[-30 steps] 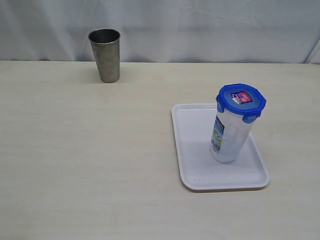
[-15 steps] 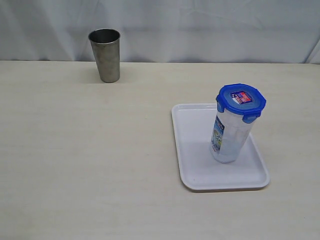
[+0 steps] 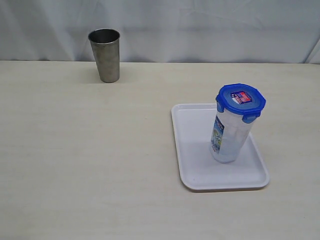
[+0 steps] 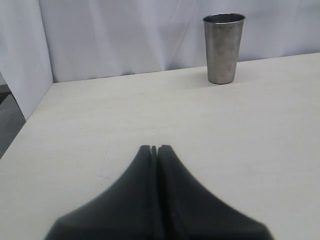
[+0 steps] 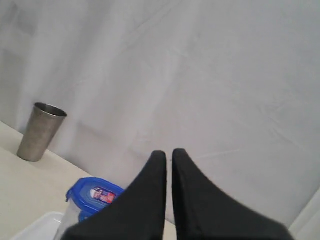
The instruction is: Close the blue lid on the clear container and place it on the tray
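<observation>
Bench (image 3: 100,150): pale wood grain, fills most of the exterior frame.
Tray (image 3: 192,150): white, lower right, flat on the bench.
Clear container (image 3: 227,137): upright on the tray, right of its centre.
Steel tumbler (image 3: 105,55): upper left, well apart from the tray.
Blue lid (image 3: 240,101): seated on top of the clear container.
Left end effector (image 4: 154,148): fingers pressed together, empty.
Right end effector (image 5: 169,154): only a sliver of gap between its fingers, empty.
</observation>
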`<state>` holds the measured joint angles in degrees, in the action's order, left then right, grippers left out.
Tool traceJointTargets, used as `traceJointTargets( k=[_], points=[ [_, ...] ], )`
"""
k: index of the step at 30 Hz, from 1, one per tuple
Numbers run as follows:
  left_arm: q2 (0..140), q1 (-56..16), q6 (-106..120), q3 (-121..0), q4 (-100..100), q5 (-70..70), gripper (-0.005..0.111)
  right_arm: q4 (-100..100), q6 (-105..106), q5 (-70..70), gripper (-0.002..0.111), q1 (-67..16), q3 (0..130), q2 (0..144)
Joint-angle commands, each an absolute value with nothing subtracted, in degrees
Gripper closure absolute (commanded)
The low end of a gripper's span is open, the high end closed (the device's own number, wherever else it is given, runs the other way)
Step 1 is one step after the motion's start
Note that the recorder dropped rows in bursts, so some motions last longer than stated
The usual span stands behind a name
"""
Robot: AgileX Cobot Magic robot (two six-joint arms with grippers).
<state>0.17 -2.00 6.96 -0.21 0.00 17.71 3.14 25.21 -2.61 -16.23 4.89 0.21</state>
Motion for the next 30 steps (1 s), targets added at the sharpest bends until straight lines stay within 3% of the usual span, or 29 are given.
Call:
traceJointTargets(
  k=[1, 4, 12, 21, 30],
  points=[
    [0.0, -2.0, 6.4, 0.0, 0.3, 17.4, 0.107, 4.2, 25.9, -6.0, 0.104, -9.8, 1.6, 0.0],
    [0.0, -2.0, 6.4, 0.0, 0.3, 17.4, 0.107, 4.2, 21.0, -10.0, 0.104, -3.9, 0.0, 0.0],
    [0.0, -2.0, 6.2, 0.0, 0.3, 17.4, 0.107, 4.4, 0.0, -1.3, 0.104, 6.0, 0.0, 0.0],
    [0.0, -2.0, 6.2, 0.0, 0.3, 17.4, 0.107, 7.9, -3.1, 19.2, 0.104, 6.5, 0.0, 0.0],
    [0.0, -2.0, 6.2, 0.0, 0.3, 17.4, 0.107, 8.2, -6.7, 19.6, 0.104, 6.5, 0.0, 0.0]
  ],
)
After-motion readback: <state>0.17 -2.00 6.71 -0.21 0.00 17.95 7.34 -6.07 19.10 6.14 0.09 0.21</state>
